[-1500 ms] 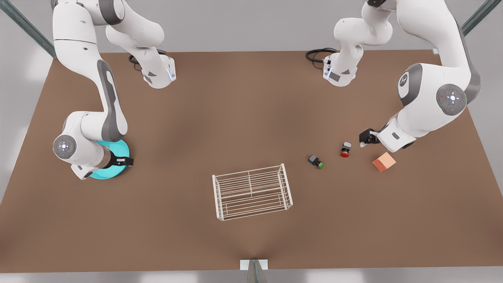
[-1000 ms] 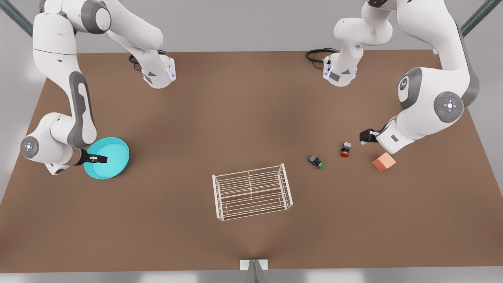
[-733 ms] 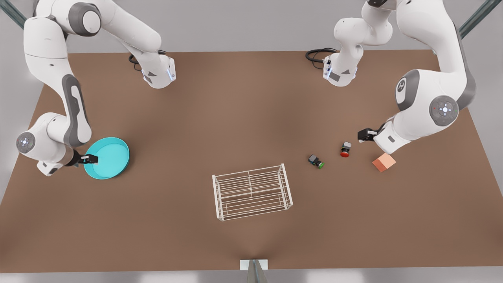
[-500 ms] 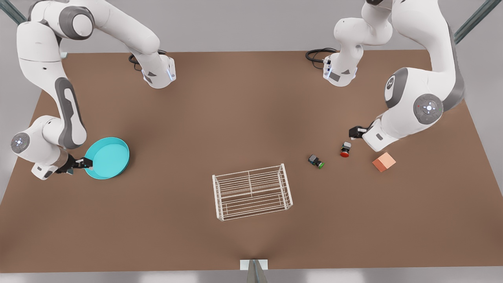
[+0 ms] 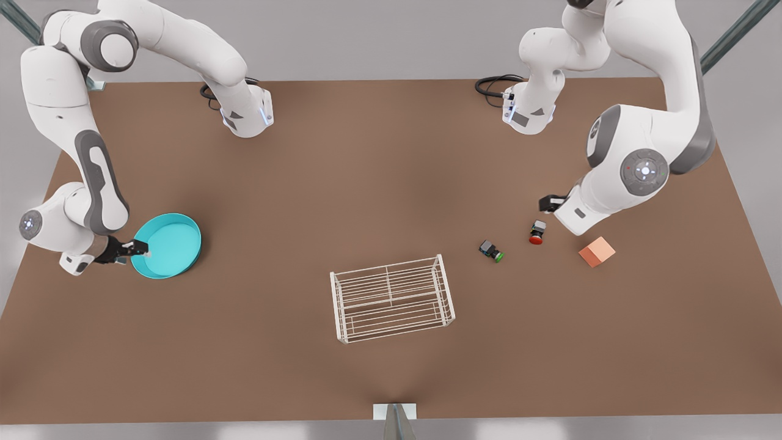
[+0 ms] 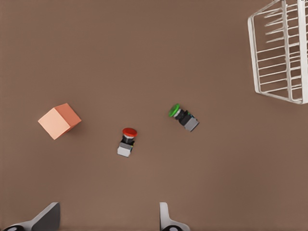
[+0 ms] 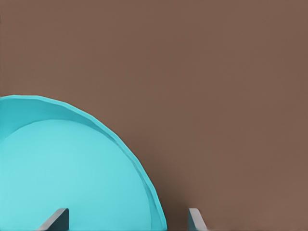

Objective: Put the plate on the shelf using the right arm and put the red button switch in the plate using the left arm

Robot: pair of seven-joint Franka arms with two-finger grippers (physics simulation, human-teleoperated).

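A brown surface (image 5: 379, 183) is lying under pale grey walls. At the front view's left, the right tool (image 5: 139, 247) is hovering at the rim of the plate (image 5: 168, 244), fingers spread astride it. The shelf (image 5: 392, 297) is sitting mid-surface, long axis across. A green-capped switch (image 5: 491, 250) and the red button switch (image 5: 537, 233) are lying toppled, red cap pointing toward the camera side. Near it, the left tool (image 5: 545, 205) is hanging released. A salmon cube (image 5: 597, 252) is resting rightmost.

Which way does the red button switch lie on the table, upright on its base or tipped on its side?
Tipped on its side. In the left wrist view the red button switch shows its red cap and grey body end to end along the table.
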